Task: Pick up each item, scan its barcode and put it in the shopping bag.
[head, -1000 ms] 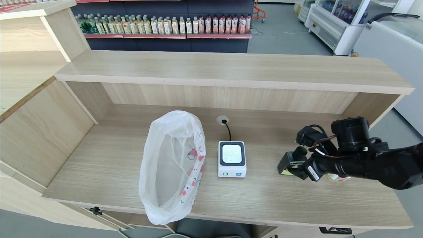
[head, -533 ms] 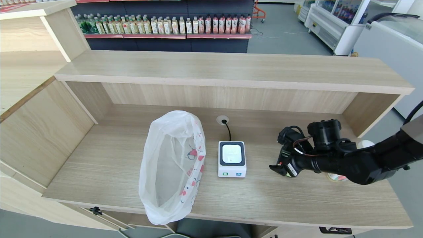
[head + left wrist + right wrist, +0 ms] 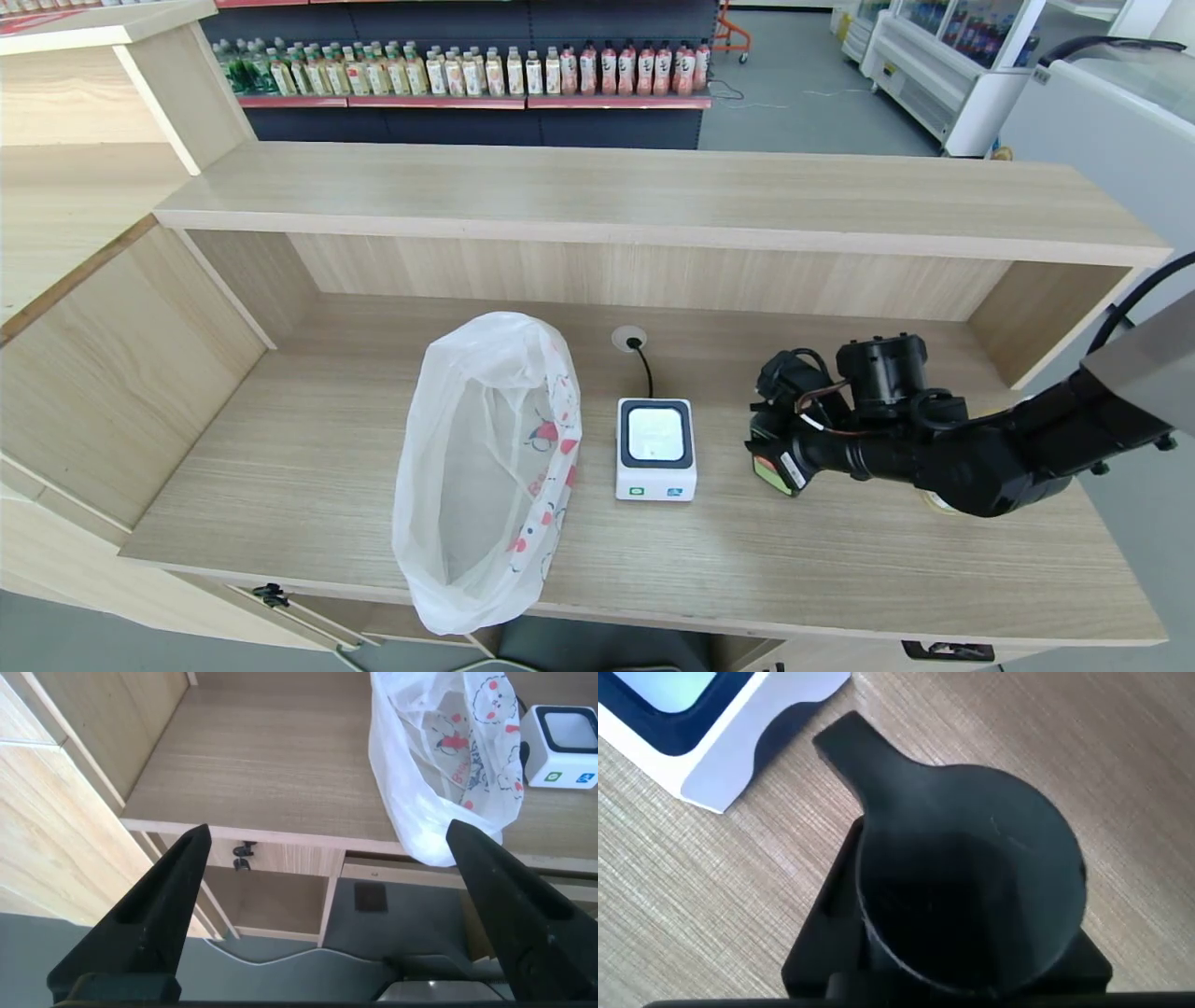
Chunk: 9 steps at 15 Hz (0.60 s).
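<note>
So the wooden counter (image 3: 840,560) has the white shopping bag (image 3: 485,467) standing open on its left part, and nothing about the bag has changed over the last second. The right arm is the thing that's moved. It has swung in from the right end of the counter, and the right gripper (image 3: 780,457) now hangs just beside the scanner (image 3: 655,448), clamped on a small dark item (image 3: 767,469) with a green and red label. My guess is that we're right before the scan. The item is close to the scanner's window but not over it yet, so it still needs a bit more travel and probably a turn to show the barcode.

The right wrist view shows a rounded dark top on the item (image 3: 971,896), with a corner of the scanner (image 3: 691,719) nearby, which the head view can't give you. The left wrist view has the left gripper (image 3: 327,831) with its fingers spread wide and nothing in them. It's parked off the counter's near edge, and the bag (image 3: 439,756) is visible beyond it.
</note>
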Motion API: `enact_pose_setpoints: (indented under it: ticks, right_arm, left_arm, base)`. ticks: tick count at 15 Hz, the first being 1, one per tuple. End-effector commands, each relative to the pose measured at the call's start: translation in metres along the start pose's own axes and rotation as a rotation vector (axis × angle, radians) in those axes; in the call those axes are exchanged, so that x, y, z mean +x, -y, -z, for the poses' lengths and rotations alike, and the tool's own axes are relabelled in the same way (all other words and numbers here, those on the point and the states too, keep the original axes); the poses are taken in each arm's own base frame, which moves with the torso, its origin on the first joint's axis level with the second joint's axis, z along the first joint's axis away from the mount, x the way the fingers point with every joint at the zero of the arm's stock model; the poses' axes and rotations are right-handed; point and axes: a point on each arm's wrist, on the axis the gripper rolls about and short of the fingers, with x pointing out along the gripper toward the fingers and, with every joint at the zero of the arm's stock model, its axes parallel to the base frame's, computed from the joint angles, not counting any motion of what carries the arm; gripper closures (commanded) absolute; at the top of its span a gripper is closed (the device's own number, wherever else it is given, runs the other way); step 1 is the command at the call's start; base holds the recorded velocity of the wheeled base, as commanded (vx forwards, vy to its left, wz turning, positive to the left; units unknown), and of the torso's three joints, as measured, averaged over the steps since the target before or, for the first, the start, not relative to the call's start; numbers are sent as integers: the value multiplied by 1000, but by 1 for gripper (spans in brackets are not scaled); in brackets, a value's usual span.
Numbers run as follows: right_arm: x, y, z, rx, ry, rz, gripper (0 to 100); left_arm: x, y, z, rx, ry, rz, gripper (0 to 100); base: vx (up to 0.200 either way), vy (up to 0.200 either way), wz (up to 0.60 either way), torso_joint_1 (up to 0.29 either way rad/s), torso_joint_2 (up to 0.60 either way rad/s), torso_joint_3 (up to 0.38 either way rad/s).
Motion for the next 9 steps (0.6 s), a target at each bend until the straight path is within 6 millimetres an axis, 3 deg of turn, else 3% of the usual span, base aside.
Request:
enact_pose_setpoints:
  ticks: [1,3,5,9]
  right_arm:
    - [-14,6,-2,5,16,28,100]
    - [-33,14,-3,11,33,68,100]
    - [-65,24,-7,-2,70,127,100]
    - [-131,32,14,-236,75,274,100]
  left_arm:
    - [0,0,0,0,0,0,0]
    - [0,0,0,0,1,0,0]
    - [0,0,0,0,0,0,0]
    - [0,0,0,0,0,0,0]
  base:
    - [0,0,0,0,0,0]
    - [0,0,0,0,0,0]
    - [0,0,0,0,0,0]
    - [0,0,0,0,0,0]
